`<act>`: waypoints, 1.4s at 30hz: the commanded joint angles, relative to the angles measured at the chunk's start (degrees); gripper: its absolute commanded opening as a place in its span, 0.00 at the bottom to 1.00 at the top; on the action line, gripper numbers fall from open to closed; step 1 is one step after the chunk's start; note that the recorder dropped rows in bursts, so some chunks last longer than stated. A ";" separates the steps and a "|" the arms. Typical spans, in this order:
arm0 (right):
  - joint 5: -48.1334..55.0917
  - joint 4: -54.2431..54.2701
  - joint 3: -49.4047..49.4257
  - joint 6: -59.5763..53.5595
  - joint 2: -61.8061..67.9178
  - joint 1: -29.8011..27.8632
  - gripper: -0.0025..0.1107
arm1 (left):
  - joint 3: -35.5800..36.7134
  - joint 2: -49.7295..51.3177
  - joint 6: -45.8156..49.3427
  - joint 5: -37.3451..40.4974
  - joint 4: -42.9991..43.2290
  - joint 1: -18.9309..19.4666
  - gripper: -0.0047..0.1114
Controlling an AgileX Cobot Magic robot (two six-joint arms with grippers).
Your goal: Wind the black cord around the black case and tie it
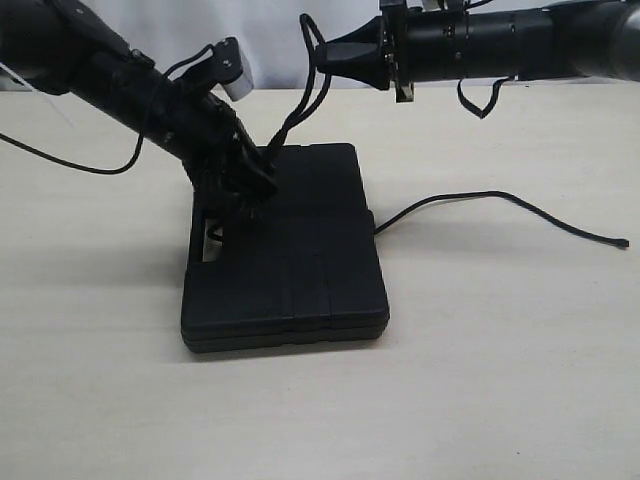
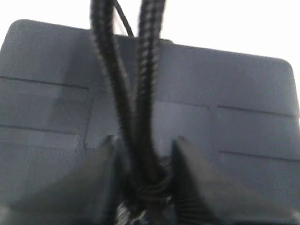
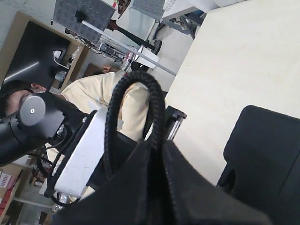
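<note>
The black case [image 1: 290, 260] lies flat on the table, its handle slot at the left side. The black cord [image 1: 300, 110] rises in two strands from the case's far left part to a loop held high by my right gripper [image 1: 322, 55], which is shut on the cord [image 3: 157, 117]. My left gripper [image 1: 250, 175] is above the case top and is shut on the cord's two strands [image 2: 140, 103], near a knot-like bunch between its fingers [image 2: 192, 173]. A free end of the cord [image 1: 500, 200] trails right across the table.
The pale wooden table [image 1: 500, 350] extends around the case. Glossy arm wires [image 1: 70, 160] hang at the left, and another wire [image 1: 485, 100] hangs under the right arm. A person and lab equipment [image 3: 89, 18] show in the right wrist view's background.
</note>
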 commanded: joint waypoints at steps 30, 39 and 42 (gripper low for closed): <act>-46.65 -0.94 42.12 -1.09 -31.94 -0.90 0.06 | 0.27 0.00 -27.51 -30.92 24.83 -10.13 0.04; -44.15 -0.94 43.84 -7.73 -33.19 -0.67 0.06 | 3.42 0.00 -27.61 -34.96 26.05 -10.13 0.04; -44.14 -1.39 43.84 -10.10 -33.19 -0.67 0.07 | 3.42 -0.11 -27.61 -34.96 26.05 -10.13 0.04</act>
